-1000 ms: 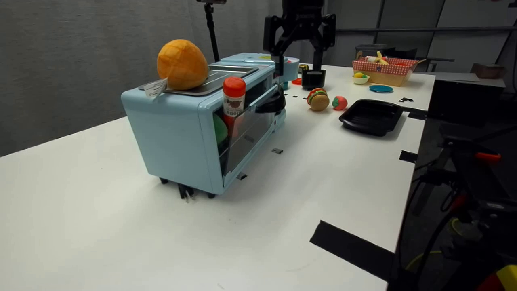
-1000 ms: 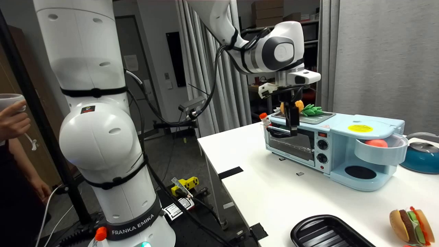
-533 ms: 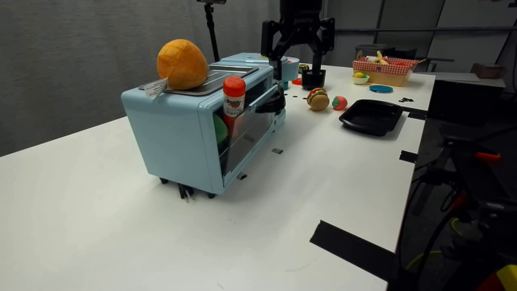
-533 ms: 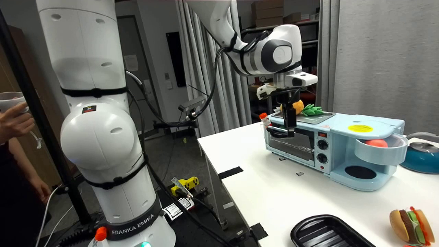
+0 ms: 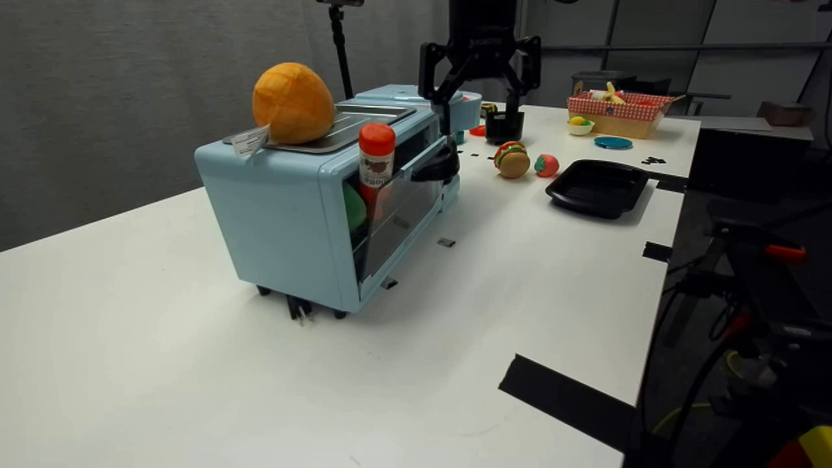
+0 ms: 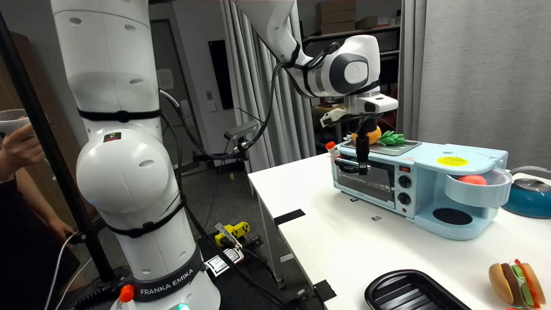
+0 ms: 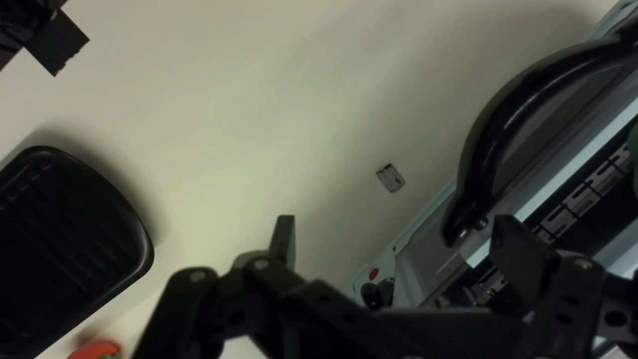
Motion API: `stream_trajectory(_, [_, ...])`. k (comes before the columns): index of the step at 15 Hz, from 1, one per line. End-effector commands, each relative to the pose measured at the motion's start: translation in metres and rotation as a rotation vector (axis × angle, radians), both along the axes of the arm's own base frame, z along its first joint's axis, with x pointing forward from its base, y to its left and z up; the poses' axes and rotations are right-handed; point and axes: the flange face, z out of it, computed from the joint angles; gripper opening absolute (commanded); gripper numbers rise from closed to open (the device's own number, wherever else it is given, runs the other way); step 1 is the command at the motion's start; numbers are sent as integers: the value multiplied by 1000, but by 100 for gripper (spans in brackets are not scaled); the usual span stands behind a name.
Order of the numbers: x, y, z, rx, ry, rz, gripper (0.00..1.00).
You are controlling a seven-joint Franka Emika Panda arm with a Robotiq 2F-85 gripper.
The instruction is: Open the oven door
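The oven door (image 5: 406,211), on the front of the light blue toaster oven (image 5: 273,221), leans partway outward, a red-capped bottle (image 5: 377,166) poking up between it and the oven body. Near its black handle (image 7: 481,149), the gripper (image 7: 395,238) hangs with fingers (image 7: 284,237) spread wide, one by the door's top edge, the other out over the white table (image 7: 249,124).

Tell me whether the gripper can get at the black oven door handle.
Likely yes: the gripper is open near the black handle of the partly open oven door, with nothing visible between them.
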Motion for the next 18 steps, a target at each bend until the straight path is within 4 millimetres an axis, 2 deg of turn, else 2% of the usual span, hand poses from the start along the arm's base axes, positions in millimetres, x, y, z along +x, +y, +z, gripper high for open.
stream_trajectory(1, [14,6,2,3,-26,-52,100])
stream_trajectory(13, [14,30,-24,-22,-33,-294,100])
stream_trajectory(18, [16,35,-21,-39,-74,-364,100])
